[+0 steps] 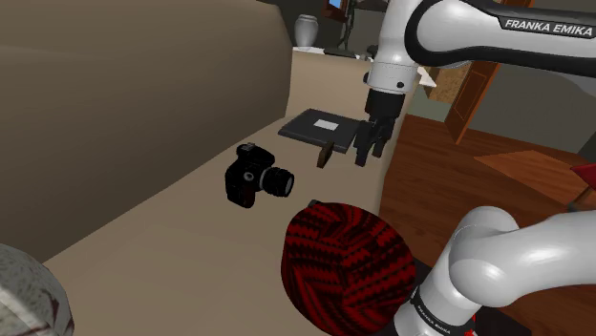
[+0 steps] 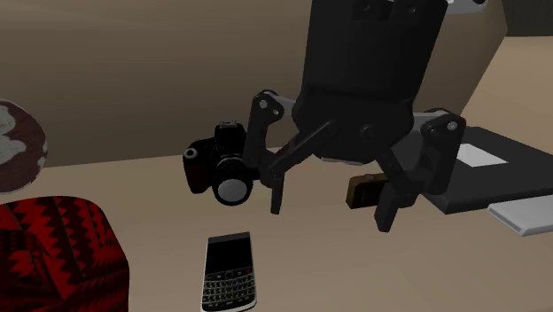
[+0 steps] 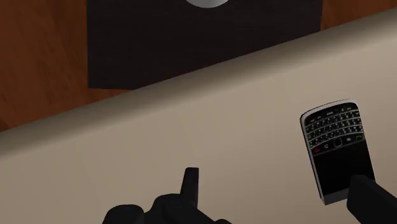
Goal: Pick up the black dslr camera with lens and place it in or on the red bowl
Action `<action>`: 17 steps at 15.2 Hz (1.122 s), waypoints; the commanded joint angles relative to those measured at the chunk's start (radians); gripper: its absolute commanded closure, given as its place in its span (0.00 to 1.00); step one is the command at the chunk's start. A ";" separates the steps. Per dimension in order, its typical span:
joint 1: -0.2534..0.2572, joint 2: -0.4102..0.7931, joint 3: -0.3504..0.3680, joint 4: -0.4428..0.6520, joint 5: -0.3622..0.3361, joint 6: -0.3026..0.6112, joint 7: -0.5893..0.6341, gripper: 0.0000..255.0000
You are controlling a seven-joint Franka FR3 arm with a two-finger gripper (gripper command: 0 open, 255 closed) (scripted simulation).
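Gripper point(image 1: 368, 145): it hangs over the beige surface point(image 1: 181, 215), near that surface's edge. The jaws stand open and hold nothing. In the second exterior view, the gripper point(image 2: 330, 202) shows both fingers spread wide, tips clear of the surface. In the wrist view, the gripper point(image 3: 273, 179) has bare beige surface between its fingers.

Camera point(image 1: 256, 178): black, upright on the beige surface, lens pointing toward the shoulder view's right. It sits to the left of the gripper in that view, apart from it and untouched. In the second exterior view, the camera point(image 2: 221, 164) stands beyond the gripper, partly hidden by one finger's linkage.

Bowl point(image 1: 349, 262): red with a black zigzag pattern. It rests on the beige surface nearer the stand than the camera, apart from the camera. In the second exterior view, the bowl point(image 2: 53, 257) is at the lower left.

Phone point(image 2: 229, 270): black, with a keypad, lying flat on the surface below the gripper. In the wrist view, the phone point(image 3: 336, 149) lies close by one finger and is not clasped.

Dark flat slab point(image 1: 320, 127): it lies beyond the gripper and carries a white label. A small brown block point(image 2: 365, 189) sits just beside the slab.

Wooden floor point(image 3: 38, 63): visible past the surface's edge.
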 commanded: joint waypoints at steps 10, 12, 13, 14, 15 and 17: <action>0.090 0.379 0.065 0.284 0.025 0.043 -0.083 0.00; 0.107 0.459 0.081 0.357 0.026 0.039 -0.099 0.00; 0.115 0.499 0.090 0.396 0.026 0.035 -0.107 0.00; 0.123 0.539 0.098 0.435 0.025 0.030 -0.114 0.00; 0.131 0.578 0.108 0.475 0.024 0.024 -0.121 0.00; 0.147 0.658 0.126 0.559 0.019 0.009 -0.134 0.00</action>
